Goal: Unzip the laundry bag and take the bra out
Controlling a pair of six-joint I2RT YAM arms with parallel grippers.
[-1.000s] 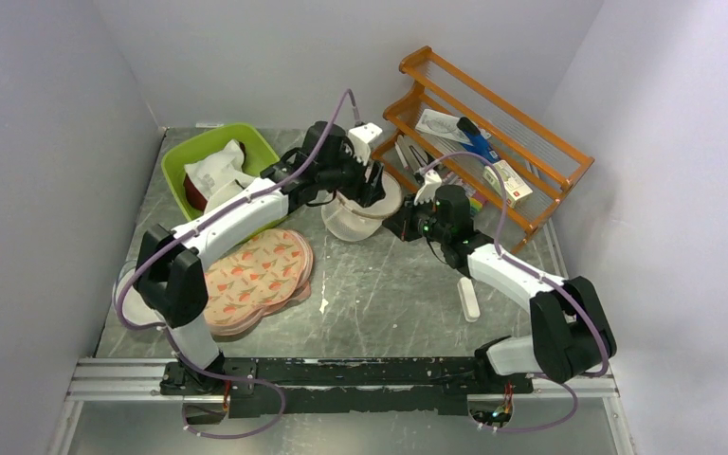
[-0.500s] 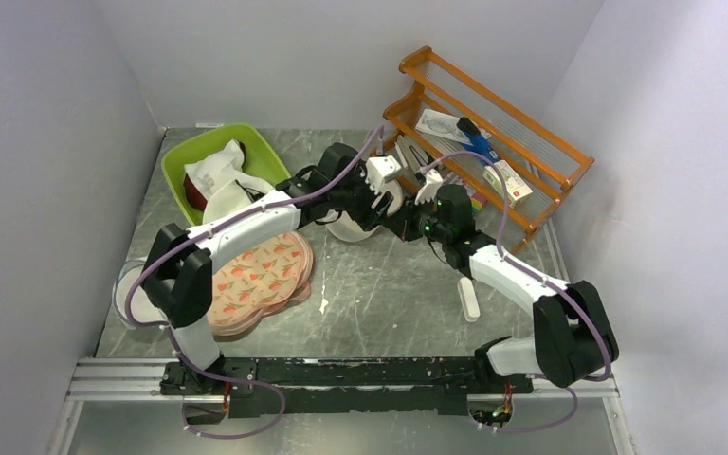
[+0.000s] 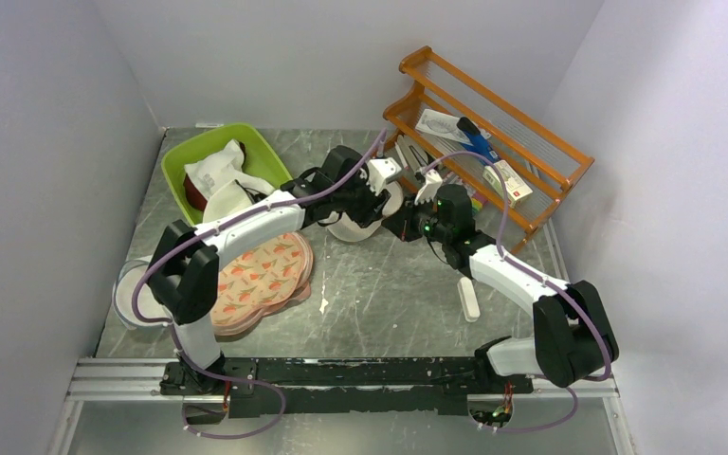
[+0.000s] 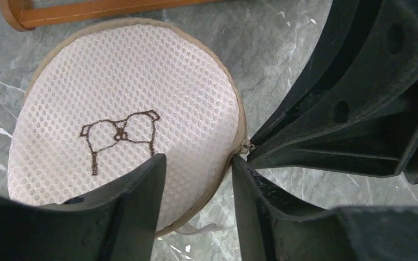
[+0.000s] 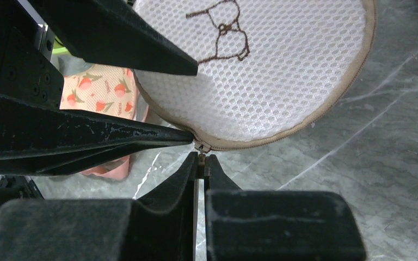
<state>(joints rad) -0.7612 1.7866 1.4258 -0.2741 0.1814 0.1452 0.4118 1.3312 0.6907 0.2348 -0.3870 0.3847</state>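
Observation:
The laundry bag [image 4: 125, 103] is a round white mesh drum with a beige rim and a dark bra outline on its face, lying on the table near the wooden rack. Its zipper is closed. In the top view the arms cover most of the laundry bag [image 3: 348, 230]. My left gripper [image 4: 196, 182] is open and straddles the bag's rim: one finger lies over the mesh face, the other stands outside beside the zipper. My right gripper [image 5: 202, 163] is shut on the zipper pull [image 5: 201, 155] at the bag's near edge. The bra is hidden.
A green bin [image 3: 175, 163] of white and dark red cloth sits at the back left. Peach fruit-printed pads [image 3: 256, 275] lie left of the bag, with a plain white round bag [image 3: 125, 301] beyond them. An orange wooden rack [image 3: 531, 142] stands at the back right. A white stick [image 3: 469, 299] lies under the right arm.
My left gripper has turned a little and moved down to the bag's rim beside the right gripper, and its jaws have narrowed. The right gripper has kept its hold.

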